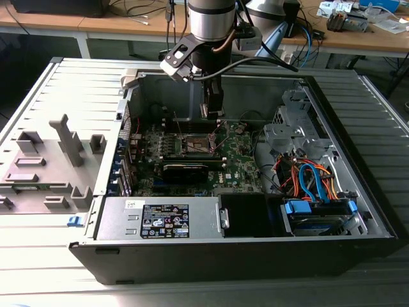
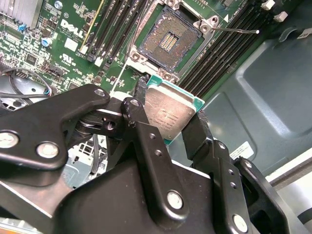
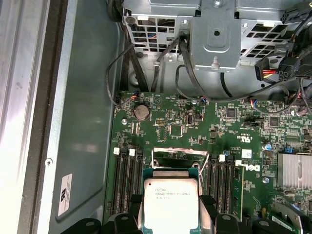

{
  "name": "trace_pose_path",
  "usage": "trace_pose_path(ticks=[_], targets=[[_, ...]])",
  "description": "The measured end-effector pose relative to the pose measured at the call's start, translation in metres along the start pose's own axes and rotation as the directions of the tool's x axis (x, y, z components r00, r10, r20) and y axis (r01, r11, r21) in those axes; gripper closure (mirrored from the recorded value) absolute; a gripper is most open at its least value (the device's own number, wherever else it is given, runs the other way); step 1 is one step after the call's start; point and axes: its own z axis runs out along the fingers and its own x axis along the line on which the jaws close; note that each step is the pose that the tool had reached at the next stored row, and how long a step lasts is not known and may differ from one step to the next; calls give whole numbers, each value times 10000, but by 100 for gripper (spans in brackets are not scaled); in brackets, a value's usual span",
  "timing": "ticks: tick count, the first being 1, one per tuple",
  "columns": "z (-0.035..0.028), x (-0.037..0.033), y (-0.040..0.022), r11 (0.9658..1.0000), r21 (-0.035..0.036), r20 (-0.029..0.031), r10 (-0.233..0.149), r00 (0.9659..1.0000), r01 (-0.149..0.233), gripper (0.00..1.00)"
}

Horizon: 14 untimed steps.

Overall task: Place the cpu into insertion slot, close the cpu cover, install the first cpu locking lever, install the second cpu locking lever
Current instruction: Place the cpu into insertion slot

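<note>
claw (image 2: pixel 169 108) grips cpu (image 2: pixel 171 114) | grey ribbed table (image 1: pixel 383 128) | wooden benches (image 1: pixel 108 25) behind

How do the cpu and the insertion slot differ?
The cpu shows a silver top with green edging; the insertion slot shows a brownish-gold contact field. The cpu is gripped in the end effector; the insertion slot sits open and empty on the board. Both are square.

In second wrist view the gripper (image 2: pixel 168 116) fingers (image 2: pixel 196 132) hide two sides of the cpu (image 2: pixel 168 109), & the insertion slot (image 2: pixel 170 39) is cut off at the edge. In first wrist view the cpu (image 3: pixel 170 202) runs off the edge & covers most of the insertion slot. Exterior view: arm (image 1: pixel 211 19) cut off at top; insertion slot (image 1: pixel 197 144) too small to tell details.
</note>
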Motion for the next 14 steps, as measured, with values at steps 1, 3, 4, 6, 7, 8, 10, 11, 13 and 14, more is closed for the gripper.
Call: trace_pose_path(ticks=[1, 3, 4, 6, 7, 8, 10, 11, 13, 14], targets=[[1, 0, 0, 10000, 0, 0, 9, 10000, -9, 46], [1, 0, 0, 10000, 0, 1, 21, 10000, -21, 46], [1, 0, 0, 10000, -1, 1, 27, 10000, -27, 46], [2, 0, 0, 10000, -1, 3, 40, 10000, -40, 46], [2, 0, 0, 10000, -1, 3, 49, 10000, -49, 46], [3, 0, 0, 10000, -1, 4, 55, 10000, -55, 46], [3, 0, 0, 10000, -2, 5, 67, 10000, -67, 46], [3, 0, 0, 10000, -2, 6, 75, 10000, -75, 46], [4, 0, -1, 10000, -2, 7, 90, 10000, -90, 46], [4, 0, 0, 10000, -2, 7, 96, 10000, -96, 46]])
